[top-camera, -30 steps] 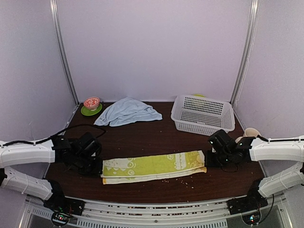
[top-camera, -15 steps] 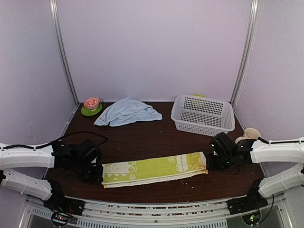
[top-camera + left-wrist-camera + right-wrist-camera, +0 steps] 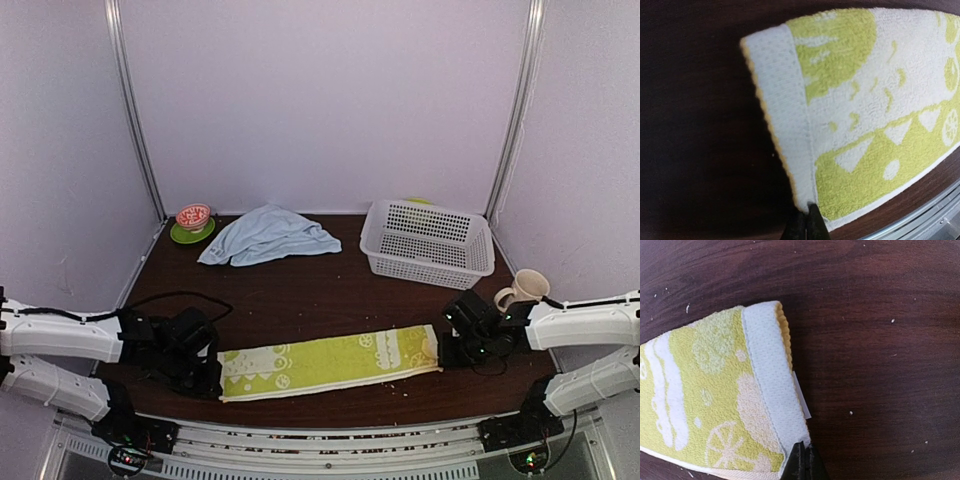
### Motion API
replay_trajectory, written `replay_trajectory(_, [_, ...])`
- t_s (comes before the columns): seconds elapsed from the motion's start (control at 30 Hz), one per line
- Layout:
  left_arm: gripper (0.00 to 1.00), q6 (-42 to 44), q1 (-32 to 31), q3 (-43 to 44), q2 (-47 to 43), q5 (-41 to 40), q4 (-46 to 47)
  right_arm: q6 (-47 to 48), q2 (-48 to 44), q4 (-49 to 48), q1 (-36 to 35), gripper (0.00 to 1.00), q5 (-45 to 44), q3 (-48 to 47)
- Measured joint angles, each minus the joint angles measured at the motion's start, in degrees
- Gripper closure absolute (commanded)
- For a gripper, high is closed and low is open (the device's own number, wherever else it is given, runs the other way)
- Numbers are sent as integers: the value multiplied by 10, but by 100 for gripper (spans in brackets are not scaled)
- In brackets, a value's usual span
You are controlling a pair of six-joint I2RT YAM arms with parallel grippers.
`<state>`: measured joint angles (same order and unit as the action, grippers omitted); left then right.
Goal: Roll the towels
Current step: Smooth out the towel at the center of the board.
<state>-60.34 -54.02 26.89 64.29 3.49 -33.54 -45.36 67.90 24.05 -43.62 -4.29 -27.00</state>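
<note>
A lime-green towel [image 3: 325, 363] with white printed figures lies folded into a long strip near the table's front edge. My left gripper [image 3: 807, 220] is shut on its near left corner, pinching the white hem [image 3: 785, 110]. At the other end my right gripper [image 3: 802, 462] is shut on the near right corner, by the pale hem [image 3: 772, 375] and a small tag [image 3: 802, 400]. In the top view the left gripper [image 3: 210, 372] and right gripper [image 3: 447, 350] sit at the strip's two ends. A pale-blue towel [image 3: 267, 234] lies crumpled at the back left, away from both grippers.
A white perforated basket [image 3: 428, 242] stands at the back right. A small red bowl on a green saucer [image 3: 192, 222] sits in the back left corner. A beige mug [image 3: 524, 288] stands at the right edge by my right arm. Crumbs dot the dark wood table [image 3: 330, 295].
Both grippers have drawn the green towel toward the front edge, the left one more. The strip now looks flatter. The blue towel has not moved.
</note>
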Motion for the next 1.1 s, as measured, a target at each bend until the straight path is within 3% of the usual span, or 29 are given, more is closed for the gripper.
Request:
replay_trajectory(0.03, [100,0,-5,0,11,2,6,1,0,-1,0,99,2,3])
replay_trajectory(0.07, [98,0,-10,1,17,4,11,2,0,-2,0,86,4,5])
replay_trajectory(0.13, [77,2,-15,4,24,6,18,5,-1,-2,0,65,8,5])
replay_trajectory(0.2, [56,8,-19,9,31,8,23,10,-3,1,0,50,15,5])
replay_trajectory(0.3, [38,16,-25,18,28,13,20,21,-23,16,0,39,22,5])
replay_trajectory(0.4, [32,28,-27,29,6,12,-15,26,-63,47,0,38,24,0])
replay_trajectory(0.57, [33,60,-27,97,-77,-9,-108,40,-115,90,0,47,18,-52])
replay_trajectory(0.67, [47,82,-26,150,-73,-21,-111,43,-107,62,0,57,18,-72])
replay_trajectory(0.83, [76,106,-25,221,82,-23,-53,30,10,-9,0,64,21,-103])
replay_trajectory(1.0, [83,112,-25,221,223,-19,2,19,110,-43,2,67,9,-113])
replay_trajectory(1.1, [84,114,-25,217,252,-20,11,16,154,-52,9,68,2,-122])
